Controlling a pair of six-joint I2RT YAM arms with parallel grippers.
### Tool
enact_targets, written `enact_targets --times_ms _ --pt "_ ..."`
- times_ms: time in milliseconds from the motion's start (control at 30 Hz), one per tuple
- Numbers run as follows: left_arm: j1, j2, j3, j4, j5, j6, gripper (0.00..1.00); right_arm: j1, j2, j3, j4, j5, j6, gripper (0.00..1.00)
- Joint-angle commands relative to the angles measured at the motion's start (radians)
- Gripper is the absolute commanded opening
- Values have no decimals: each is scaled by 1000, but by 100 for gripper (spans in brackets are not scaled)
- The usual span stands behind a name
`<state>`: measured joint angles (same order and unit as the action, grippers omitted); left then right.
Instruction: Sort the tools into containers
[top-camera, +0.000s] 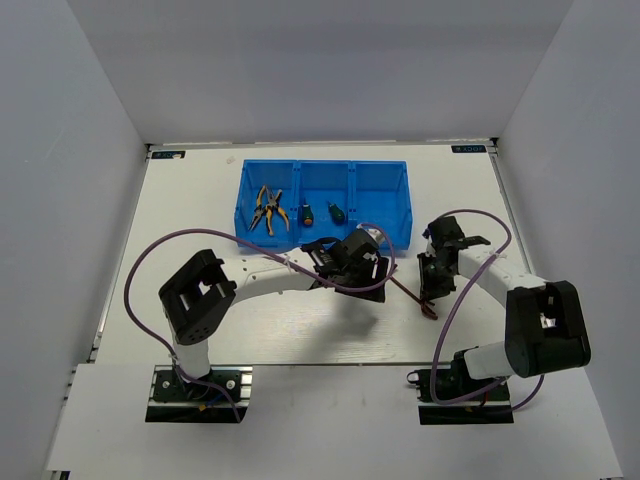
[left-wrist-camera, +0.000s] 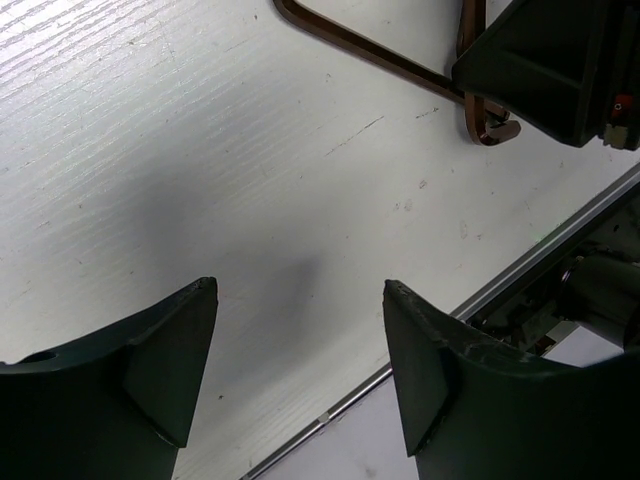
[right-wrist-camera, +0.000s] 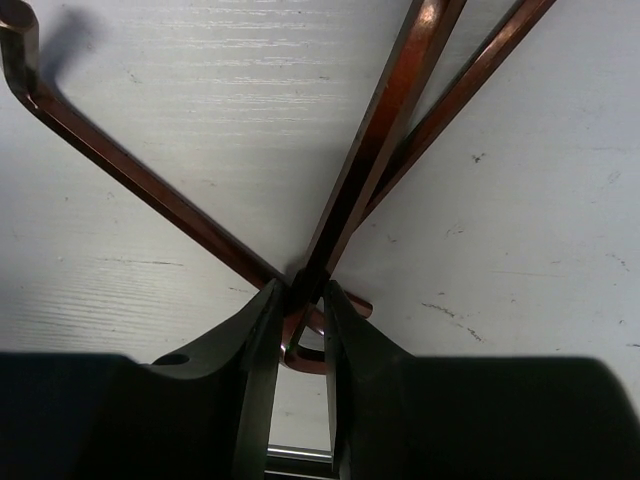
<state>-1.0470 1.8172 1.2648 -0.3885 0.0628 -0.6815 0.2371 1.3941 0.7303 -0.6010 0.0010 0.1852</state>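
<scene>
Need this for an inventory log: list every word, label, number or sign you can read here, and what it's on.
No text is legible in any view.
Small dark left label, far corner of the white table: too small to read.
Small dark right label, opposite far corner: too small to read.
Bright blue three-compartment plastic bin and thin brown L-shaped hex keys: no markings visible.

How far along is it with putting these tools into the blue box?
Mostly done. The pliers lie in the blue bin's left compartment, the green screwdrivers in the middle one. In hand: the right gripper is closed on the hex keys, which lie on the table; the left gripper is open and holds nothing. Left: getting the hex keys into the bin, whose right compartment looks empty.
</scene>
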Motion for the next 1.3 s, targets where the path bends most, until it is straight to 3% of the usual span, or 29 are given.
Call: enact_targets --times_ms 0,200,367,900,1033,1267 --pt "-5 -71 -7 5 -12 -6 77 -1 26 -14 20 13 17 28" --pt "-5 -71 -7 5 -21 -6 77 1 20 -19 35 11 22 20" --pt "-5 -71 -16 5 -21 -6 77 -1 -3 -19 29 -21 22 0" --pt "-5 -75 -16 16 -23 -15 77 -2 -344 32 -26 -71 -59 0" --pt "-5 -120 -47 25 -78 -35 77 1 -401 52 6 -163 -99 0" --pt "-5 -229 -93 34 -169 -64 77 7 -319 161 49 -252 -109 0"
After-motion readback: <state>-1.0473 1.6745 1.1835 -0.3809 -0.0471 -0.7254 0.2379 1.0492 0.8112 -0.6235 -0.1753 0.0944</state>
